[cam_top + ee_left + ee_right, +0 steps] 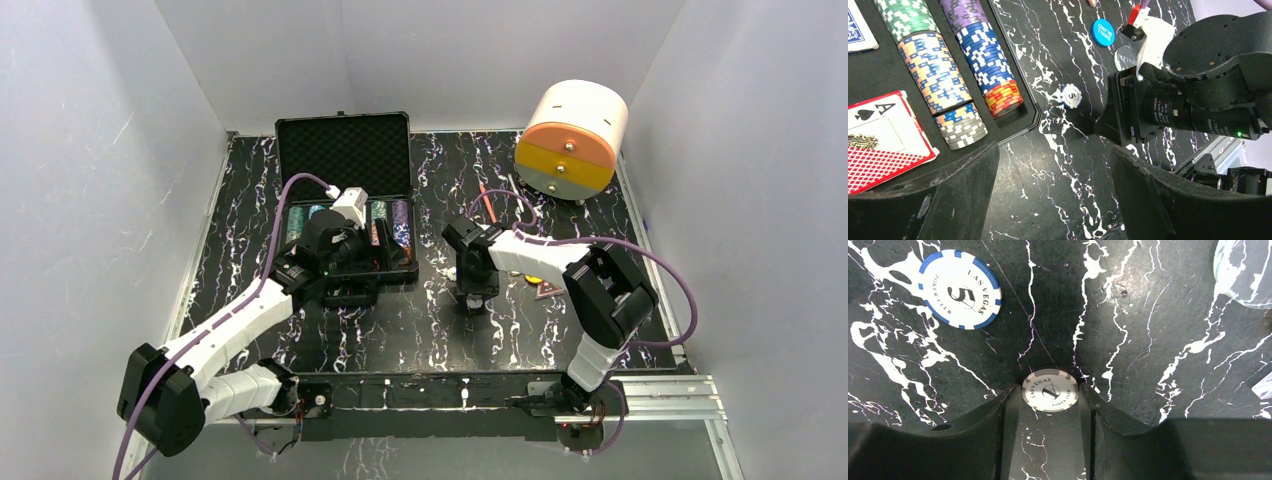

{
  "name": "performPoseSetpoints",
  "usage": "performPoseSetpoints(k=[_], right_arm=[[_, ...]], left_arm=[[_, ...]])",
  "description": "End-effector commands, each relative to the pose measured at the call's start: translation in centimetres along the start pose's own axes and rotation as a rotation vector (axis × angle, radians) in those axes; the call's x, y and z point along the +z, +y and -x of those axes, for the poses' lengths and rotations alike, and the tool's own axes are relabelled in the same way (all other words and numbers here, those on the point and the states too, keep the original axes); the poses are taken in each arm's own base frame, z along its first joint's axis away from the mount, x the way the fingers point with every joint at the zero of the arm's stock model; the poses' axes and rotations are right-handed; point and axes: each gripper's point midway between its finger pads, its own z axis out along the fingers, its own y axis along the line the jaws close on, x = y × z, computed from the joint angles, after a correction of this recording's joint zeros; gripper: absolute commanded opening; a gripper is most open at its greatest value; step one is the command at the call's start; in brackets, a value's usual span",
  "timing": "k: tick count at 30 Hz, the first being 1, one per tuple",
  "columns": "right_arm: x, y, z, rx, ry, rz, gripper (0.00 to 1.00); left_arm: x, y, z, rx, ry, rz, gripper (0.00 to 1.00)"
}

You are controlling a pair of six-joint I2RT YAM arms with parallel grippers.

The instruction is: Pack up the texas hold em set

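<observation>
The black case (345,150) lies open at the back left, with rows of striped chips (938,75) and two card decks (878,140) in its foam. My left gripper (1053,200) is open and empty over the bare table just off the case's front right corner (1018,122); it also shows in the top view (352,285). My right gripper (1050,392) points down at the table (478,290), its fingertips closing in on both sides of a grey-and-white chip (1050,390) that lies flat. A blue-and-white 5 chip (959,289) lies loose nearby (1071,95).
A blue small-blind button (1103,32) and a clear dealer button (1125,57) lie on the table beyond the right gripper. The big white-and-orange cylinder (570,140) stands at the back right, with thin pens (487,205) in front of it. White walls enclose the table.
</observation>
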Motion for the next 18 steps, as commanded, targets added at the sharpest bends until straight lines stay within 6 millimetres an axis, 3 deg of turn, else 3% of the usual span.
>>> performPoseSetpoints(k=[1,7,13,18], right_arm=[[1.8,-1.0,-0.5,-0.003,0.015,-0.065,0.49],[1.3,-1.0,-0.3,0.014,-0.003,-0.07,0.4],[-3.0,0.9,2.0,0.1,-0.113,0.06,0.4],[-5.6,2.1,2.9,0.171,-0.166,0.157,0.41]], left_arm=[[-0.3,-1.1,1.7,0.007,-0.046,-0.035,0.8],[-0.3,-0.9,1.3,-0.003,-0.037,-0.028,0.8],[0.6,-1.2,-0.8,-0.039,0.036,-0.072,0.83],[1.9,-2.6,-3.3,-0.08,0.111,-0.143,0.84]])
